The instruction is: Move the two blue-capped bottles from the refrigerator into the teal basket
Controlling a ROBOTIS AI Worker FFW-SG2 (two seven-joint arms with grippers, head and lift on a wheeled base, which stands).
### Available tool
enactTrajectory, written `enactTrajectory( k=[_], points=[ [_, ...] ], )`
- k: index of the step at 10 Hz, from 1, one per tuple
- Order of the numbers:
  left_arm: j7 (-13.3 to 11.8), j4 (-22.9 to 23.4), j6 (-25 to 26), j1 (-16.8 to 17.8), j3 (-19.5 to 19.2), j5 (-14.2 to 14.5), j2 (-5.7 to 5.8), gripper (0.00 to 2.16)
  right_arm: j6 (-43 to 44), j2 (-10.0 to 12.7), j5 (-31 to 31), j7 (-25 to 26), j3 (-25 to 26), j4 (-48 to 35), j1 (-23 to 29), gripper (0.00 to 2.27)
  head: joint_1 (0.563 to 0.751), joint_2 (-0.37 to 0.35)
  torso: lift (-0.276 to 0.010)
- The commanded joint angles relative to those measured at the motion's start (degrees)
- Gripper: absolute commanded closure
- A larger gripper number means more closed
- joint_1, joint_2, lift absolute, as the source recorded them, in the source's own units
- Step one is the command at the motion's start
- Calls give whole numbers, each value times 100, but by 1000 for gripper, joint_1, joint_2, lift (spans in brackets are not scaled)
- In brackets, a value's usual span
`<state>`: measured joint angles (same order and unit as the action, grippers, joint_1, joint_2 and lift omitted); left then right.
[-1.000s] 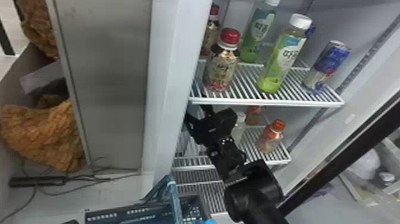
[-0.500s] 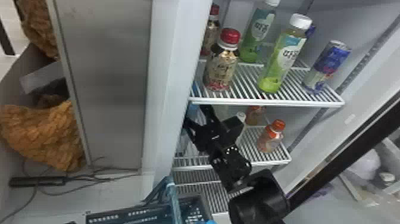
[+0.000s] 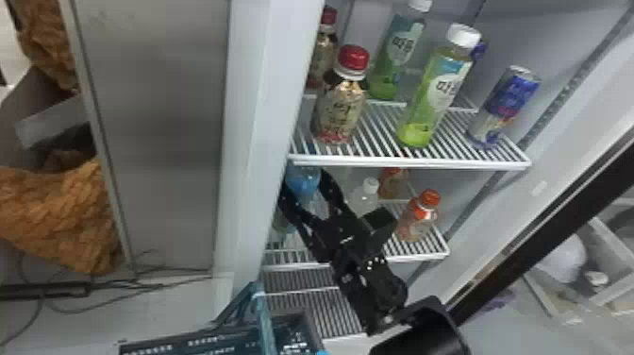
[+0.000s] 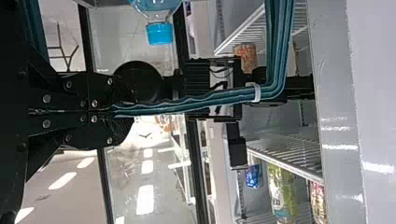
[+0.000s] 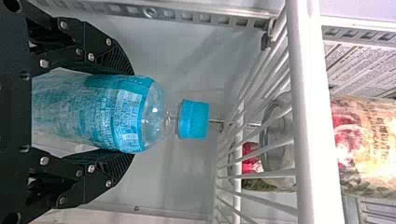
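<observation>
Facing the white refrigerator [image 3: 254, 118], looks down on dark cables [image 3: 155, 274] across the pale floor and, at the far left, rumpled brown fabric [image 3: 56, 212]. Inside, overlooks the upper wire shelf [image 3: 410, 162] with a red-capped bottle [image 3: 339, 113], a white-capped green bottle [image 3: 431, 97] and a blue can [image 3: 507, 106]. Beneath it, clasps one blue-capped bottle [image 5: 102, 112] upright between the right gripper's [image 3: 305, 178] fingers, with shelf bars near the cap. Pinches the teal basket's handle [image 4: 187, 105] in the left gripper [image 4: 122, 111], near another blue-capped bottle [image 4: 156, 7].
</observation>
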<state>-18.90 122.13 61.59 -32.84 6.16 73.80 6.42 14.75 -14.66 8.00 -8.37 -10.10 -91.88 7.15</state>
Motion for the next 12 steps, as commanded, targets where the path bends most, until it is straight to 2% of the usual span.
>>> enactTrajectory(
  k=[1,9,12],
  points=[
    [0,0,0,-7,-1,3,-1,1157,-68,-37,9,-42,70,-255,241,585,695,-341,-163],
    [0,0,0,-21,-9,3,-9,1157,-701,-177,106,-499,729,-2491,2069,585,695,-350,-163],
    [-8,0,0,-21,-9,3,-9,1157,-884,-169,229,-648,817,-3011,2491,585,695,-350,-163]
  ],
)
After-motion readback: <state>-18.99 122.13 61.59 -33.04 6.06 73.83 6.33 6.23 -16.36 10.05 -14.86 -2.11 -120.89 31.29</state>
